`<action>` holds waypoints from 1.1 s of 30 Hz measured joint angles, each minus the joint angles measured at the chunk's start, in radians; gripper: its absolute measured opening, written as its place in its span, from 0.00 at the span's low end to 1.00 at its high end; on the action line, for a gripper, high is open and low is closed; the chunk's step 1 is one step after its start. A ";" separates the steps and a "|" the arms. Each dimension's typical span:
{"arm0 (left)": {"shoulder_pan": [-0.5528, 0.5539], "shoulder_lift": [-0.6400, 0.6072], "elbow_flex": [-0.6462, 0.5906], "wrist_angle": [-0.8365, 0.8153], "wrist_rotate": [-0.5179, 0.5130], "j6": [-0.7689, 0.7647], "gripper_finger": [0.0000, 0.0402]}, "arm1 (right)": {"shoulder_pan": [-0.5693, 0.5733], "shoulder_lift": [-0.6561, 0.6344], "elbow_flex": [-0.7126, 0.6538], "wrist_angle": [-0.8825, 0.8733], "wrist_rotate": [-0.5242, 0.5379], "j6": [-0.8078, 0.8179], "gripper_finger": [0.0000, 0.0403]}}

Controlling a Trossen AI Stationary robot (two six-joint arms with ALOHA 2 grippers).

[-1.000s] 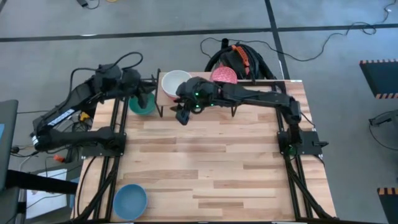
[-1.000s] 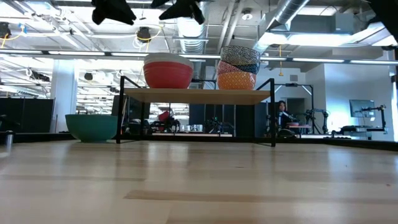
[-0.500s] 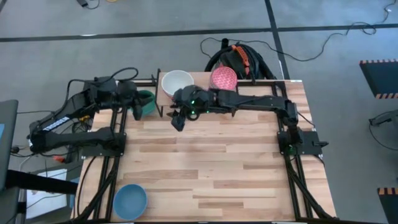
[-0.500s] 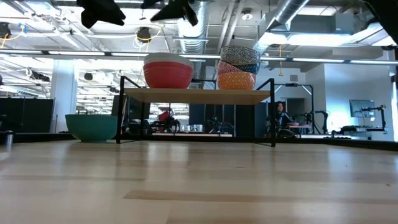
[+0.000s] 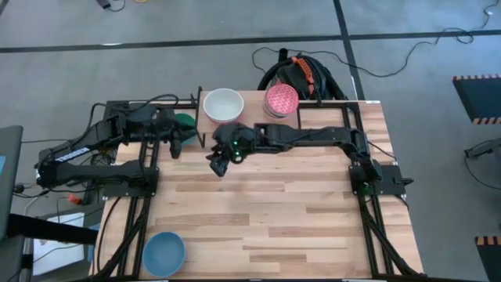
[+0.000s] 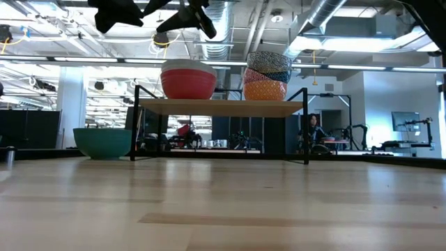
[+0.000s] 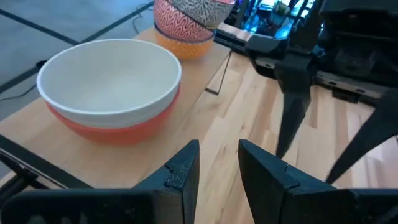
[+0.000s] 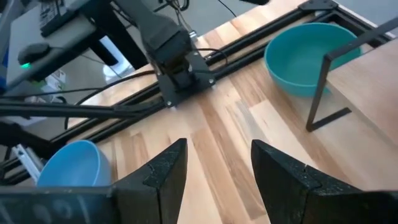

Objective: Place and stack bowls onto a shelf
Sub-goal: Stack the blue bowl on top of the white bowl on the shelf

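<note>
The shelf (image 6: 219,107) stands at the far edge of the desk (image 5: 266,211) and carries two stacks of bowls. On one end of the shelf a cream-white bowl (image 5: 223,105) sits nested inside a red bowl (image 6: 188,84); nothing lies in the white one. On the shelf's other end a yellow speckled bowl (image 6: 265,90) is at the bottom, a blue bowl (image 6: 273,74) sits in it, and a pink speckled bowl (image 5: 281,99) tops the pile. The green bowl (image 6: 102,142) rests on the desk just beside the shelf's red-bowl end, empty. Another blue bowl (image 5: 163,252) lies well apart from the shelf, at the desk's near corner on that same side, also empty. The left gripper (image 7: 217,163) hovers over the green bowl beside the shelf, fingers narrowly parted and holding nothing. The right gripper (image 8: 214,168) hangs above the desk just in front of the shelf, fingers spread wider, also holding nothing.
</note>
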 joint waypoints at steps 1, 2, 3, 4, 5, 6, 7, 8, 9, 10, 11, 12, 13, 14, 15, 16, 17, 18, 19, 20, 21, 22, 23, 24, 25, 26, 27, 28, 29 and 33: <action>0.000 0.000 0.000 0.003 -0.001 -0.006 0.24 | -0.001 0.001 0.000 0.003 0.000 0.001 0.51; 0.000 0.000 0.000 0.008 -0.002 -0.010 0.24 | -0.001 0.001 0.000 0.009 0.001 0.001 0.51; 0.000 0.000 0.000 0.015 -0.003 -0.012 0.24 | -0.001 0.001 0.000 0.018 0.001 0.001 0.51; 0.000 0.002 0.000 0.017 -0.003 -0.013 0.24 | -0.001 0.001 0.000 0.026 0.001 0.001 0.51; 0.000 0.006 0.000 0.017 -0.003 -0.019 0.24 | -0.001 0.001 0.000 0.026 0.000 -0.001 0.51; 0.000 0.007 0.000 0.016 -0.003 -0.031 0.24 | 0.001 0.001 0.000 0.025 0.000 -0.006 0.51; 0.000 0.007 0.000 0.008 -0.003 -0.048 0.24 | 0.004 0.001 0.000 0.023 0.000 -0.015 0.51; -0.002 0.006 0.000 -0.001 0.001 -0.061 0.24 | 0.007 0.005 0.000 0.024 0.000 -0.026 0.51; -0.008 0.005 0.000 -0.004 0.002 -0.076 0.24 | 0.011 0.011 0.001 0.034 0.000 -0.036 0.51; -0.018 0.005 0.001 -0.004 0.002 -0.090 0.24 | 0.015 0.015 0.001 0.034 -0.001 -0.049 0.51; -0.030 0.006 0.001 -0.008 0.001 -0.106 0.24 | 0.020 0.018 -0.001 0.025 -0.005 -0.059 0.51; -0.044 0.006 0.001 -0.012 -0.004 -0.123 0.24 | 0.024 0.020 -0.002 0.024 -0.017 -0.072 0.51; -0.057 0.007 0.001 -0.011 -0.008 -0.144 0.24 | 0.029 0.020 -0.002 0.030 -0.030 -0.081 0.51; -0.071 0.007 0.001 -0.009 -0.018 -0.170 0.24 | 0.034 0.019 -0.001 0.037 -0.038 -0.084 0.51; -0.089 0.006 0.001 -0.009 -0.025 -0.198 0.24 | 0.039 0.024 0.001 0.047 -0.040 -0.084 0.51; -0.107 0.006 0.001 -0.011 -0.033 -0.221 0.24 | 0.044 0.030 0.003 0.064 -0.045 -0.084 0.51; -0.126 0.007 0.001 -0.012 -0.038 -0.239 0.24 | 0.048 0.035 0.002 0.068 -0.049 -0.084 0.51; -0.147 0.007 0.001 -0.017 -0.048 -0.256 0.24 | 0.053 0.040 -0.001 0.065 -0.049 -0.084 0.51; -0.168 0.006 0.001 -0.025 -0.062 -0.276 0.24 | 0.059 0.045 -0.002 0.079 -0.050 -0.084 0.51; -0.189 0.006 0.001 -0.037 -0.078 -0.298 0.24 | 0.065 0.052 -0.002 0.109 -0.049 -0.084 0.51; -0.208 0.006 0.001 -0.045 -0.091 -0.322 0.24 | 0.072 0.060 0.001 0.145 -0.050 -0.076 0.51; -0.227 0.006 0.001 -0.051 -0.105 -0.344 0.24 | 0.079 0.061 0.001 0.158 -0.050 -0.056 0.51; -0.245 0.006 0.001 -0.057 -0.112 -0.363 0.24 | 0.084 0.063 0.000 0.161 -0.053 -0.032 0.51; -0.263 0.006 0.001 -0.059 -0.112 -0.374 0.24 | 0.092 0.074 0.000 0.190 -0.054 -0.013 0.51; -0.279 0.006 0.001 -0.056 -0.112 -0.379 0.24 | 0.099 0.088 0.002 0.228 -0.054 -0.003 0.51; -0.294 0.006 0.001 -0.054 -0.111 -0.379 0.24 | 0.105 0.098 0.002 0.244 -0.053 0.000 0.51; -0.307 0.006 0.001 -0.050 -0.111 -0.376 0.24 | 0.113 0.110 -0.002 0.251 -0.051 0.003 0.51; -0.316 0.006 0.001 -0.043 -0.114 -0.368 0.24 | 0.123 0.125 -0.002 0.288 -0.046 0.017 0.51; -0.324 0.006 0.001 -0.036 -0.121 -0.359 0.24 | 0.132 0.141 -0.001 0.330 -0.040 0.038 0.51; -0.339 0.007 0.001 -0.007 -0.125 -0.324 0.24 | 0.170 0.180 0.001 0.434 -0.003 0.086 0.51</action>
